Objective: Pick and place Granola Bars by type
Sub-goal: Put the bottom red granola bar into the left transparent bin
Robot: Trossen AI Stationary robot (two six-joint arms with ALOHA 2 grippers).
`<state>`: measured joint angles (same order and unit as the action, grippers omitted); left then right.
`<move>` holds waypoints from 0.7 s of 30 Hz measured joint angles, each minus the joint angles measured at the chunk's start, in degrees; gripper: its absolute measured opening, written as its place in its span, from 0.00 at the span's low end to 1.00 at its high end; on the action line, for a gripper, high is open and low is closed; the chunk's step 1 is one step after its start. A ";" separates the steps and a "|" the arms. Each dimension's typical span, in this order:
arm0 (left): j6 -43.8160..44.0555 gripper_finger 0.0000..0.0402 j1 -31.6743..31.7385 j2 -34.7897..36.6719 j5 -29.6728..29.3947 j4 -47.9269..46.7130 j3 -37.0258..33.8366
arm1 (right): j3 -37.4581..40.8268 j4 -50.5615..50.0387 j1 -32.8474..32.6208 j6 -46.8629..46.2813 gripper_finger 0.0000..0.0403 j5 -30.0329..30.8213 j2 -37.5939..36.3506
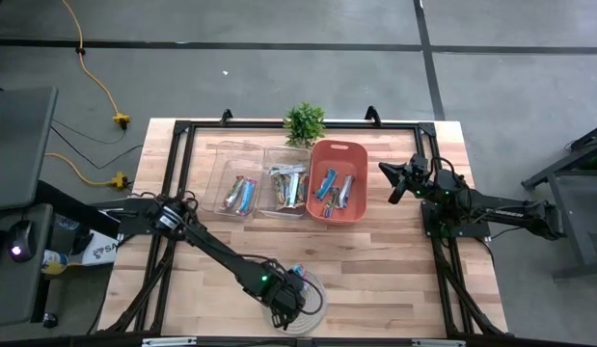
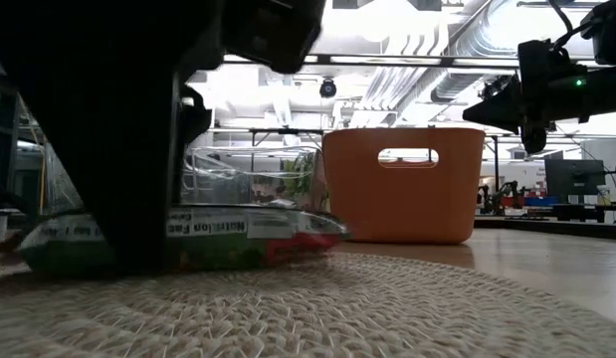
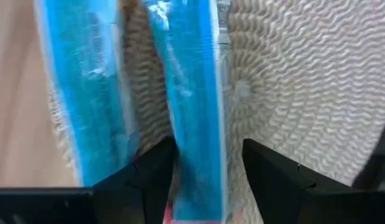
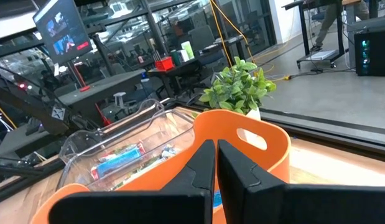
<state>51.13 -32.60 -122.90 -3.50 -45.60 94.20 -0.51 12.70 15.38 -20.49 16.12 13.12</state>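
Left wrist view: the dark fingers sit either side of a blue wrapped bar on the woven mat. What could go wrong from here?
1. A second shiny blue wrapped bar lies close beside the shiny blue wrapped bar between the fingers; the left gripper, open around the latter, might nudge it.
2. The slick wrapper could slip on closing.
3. A finger may snag the round woven mat.

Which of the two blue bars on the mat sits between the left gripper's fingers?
The blue bar nearer the woven mat's middle. It runs between the left gripper's open fingers, while the other blue bar lies outside them, near the mat's edge.
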 joint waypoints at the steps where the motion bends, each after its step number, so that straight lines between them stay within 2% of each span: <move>1: -0.02 0.47 -0.01 -0.34 0.01 0.24 0.01 | 0.02 -0.03 0.00 0.00 0.00 -0.02 0.00; 11: 0.11 0.45 -0.04 -1.40 0.07 -0.30 0.13 | 0.02 0.00 0.00 0.00 0.00 0.00 -0.01; 21: -0.02 0.25 0.00 -1.50 0.78 -0.93 0.02 | 0.02 0.01 0.00 0.00 0.00 0.00 0.00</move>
<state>51.11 -32.60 -124.40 -2.72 -46.52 94.21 -0.49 12.71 15.38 -20.49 16.12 13.13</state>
